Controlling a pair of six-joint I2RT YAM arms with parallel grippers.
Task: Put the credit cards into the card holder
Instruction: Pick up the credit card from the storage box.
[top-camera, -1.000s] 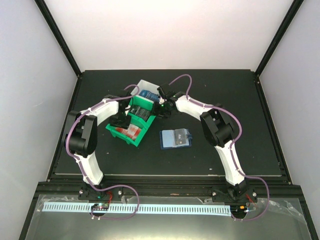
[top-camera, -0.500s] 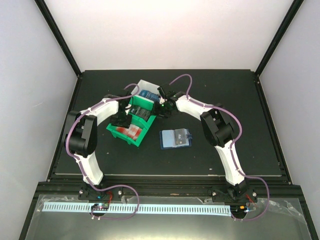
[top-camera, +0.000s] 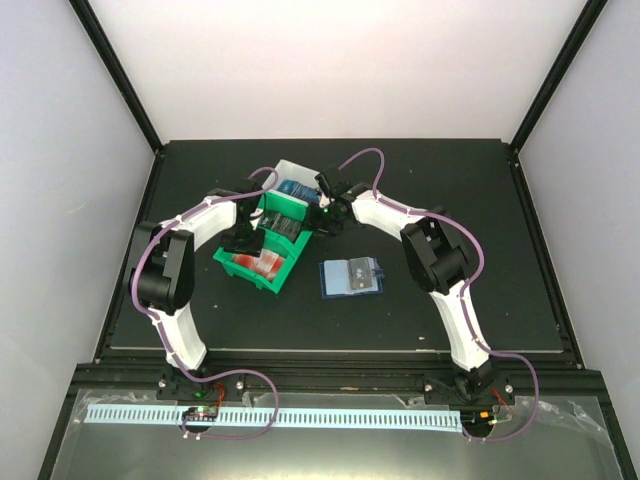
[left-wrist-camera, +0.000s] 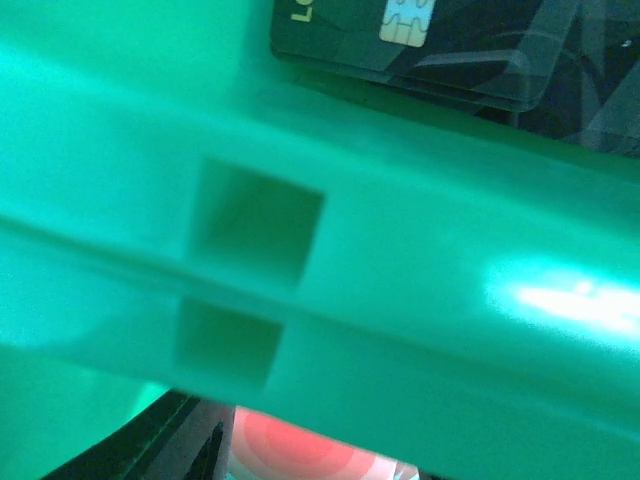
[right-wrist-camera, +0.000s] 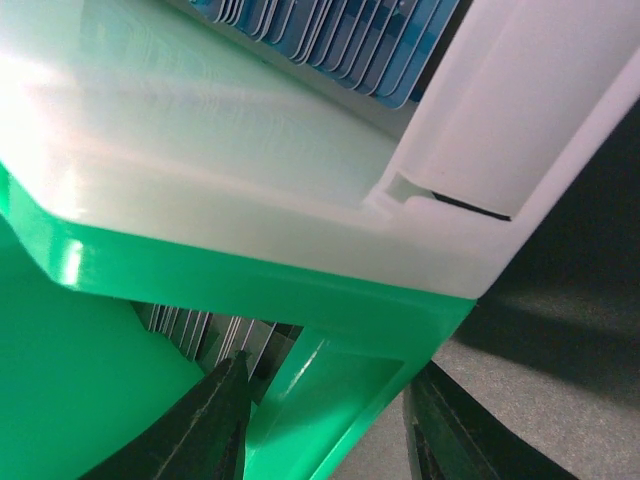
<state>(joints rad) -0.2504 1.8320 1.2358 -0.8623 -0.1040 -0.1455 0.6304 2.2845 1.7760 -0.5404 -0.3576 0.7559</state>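
The card holder (top-camera: 350, 277) lies open on the black table, pale blue inside up, right of the bin. The credit cards sit in a green-and-white bin (top-camera: 222, 262): blue ones (top-camera: 295, 187) at the far end, dark ones (top-camera: 285, 225) in the middle, red-and-white ones (top-camera: 262, 263) at the near end. My left gripper (top-camera: 243, 240) hangs over the bin's left side. Its view is filled by the green wall (left-wrist-camera: 400, 260), with a dark chip card (left-wrist-camera: 405, 20) above and a red card (left-wrist-camera: 300, 455) below. My right gripper (right-wrist-camera: 330, 420) is closed across the bin's right wall (right-wrist-camera: 330, 390), one finger (right-wrist-camera: 215, 430) inside by the dark cards.
The bin lies at an angle in the middle of the black table (top-camera: 450, 200), between both arms. White enclosure walls stand on the left, right and back. The table's raised black rim (top-camera: 340, 350) runs along the near edge.
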